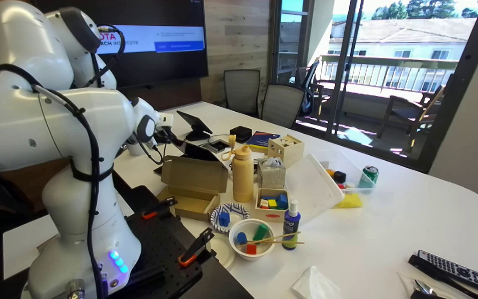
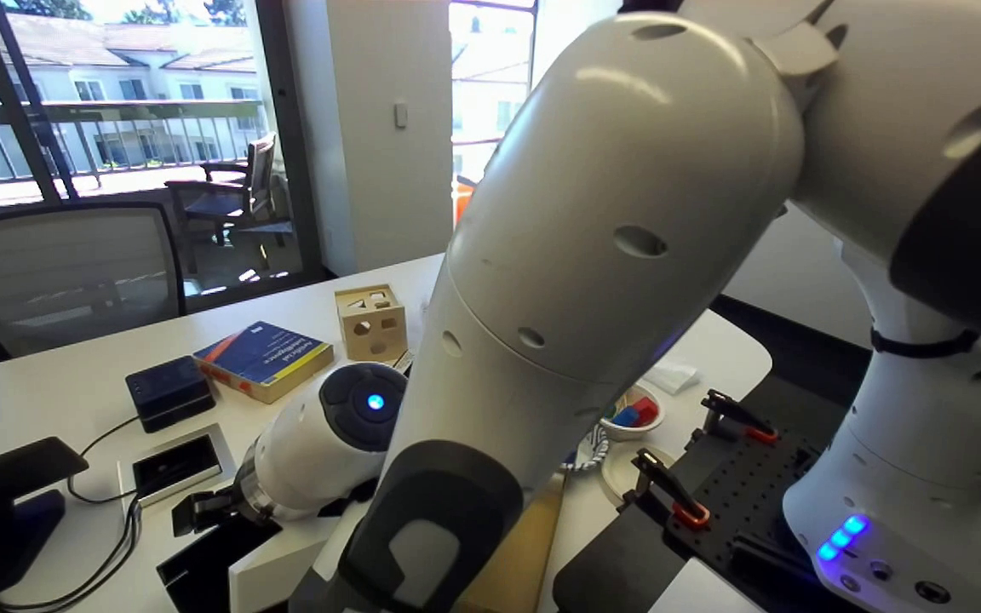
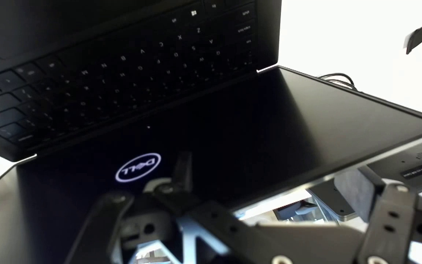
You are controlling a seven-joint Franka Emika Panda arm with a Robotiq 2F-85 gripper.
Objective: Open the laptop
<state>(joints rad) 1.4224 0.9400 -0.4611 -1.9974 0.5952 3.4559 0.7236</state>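
Note:
The black laptop (image 3: 225, 128) stands unfolded in the wrist view. Its keyboard (image 3: 152, 62) shows at the top and its dark screen panel, with a lit DELL logo, below. In an exterior view the laptop (image 1: 199, 152) is partly hidden behind the cardboard box; in an exterior view a dark part of it (image 2: 209, 566) shows under the gripper. My gripper (image 3: 267, 170) is open at the screen's free edge. One finger is in front of the screen face, the other beyond the edge on the back side. Whether either touches is unclear. The gripper also shows in both exterior views (image 1: 175, 139) (image 2: 192, 511).
An open cardboard box (image 1: 195, 174) and a yellow bottle (image 1: 243, 174) stand near the laptop. A black tablet on a stand (image 1: 195, 124), a silver-framed device (image 2: 180, 464) with cables, a black box (image 2: 169, 392) and a blue book (image 2: 265, 358) lie beyond.

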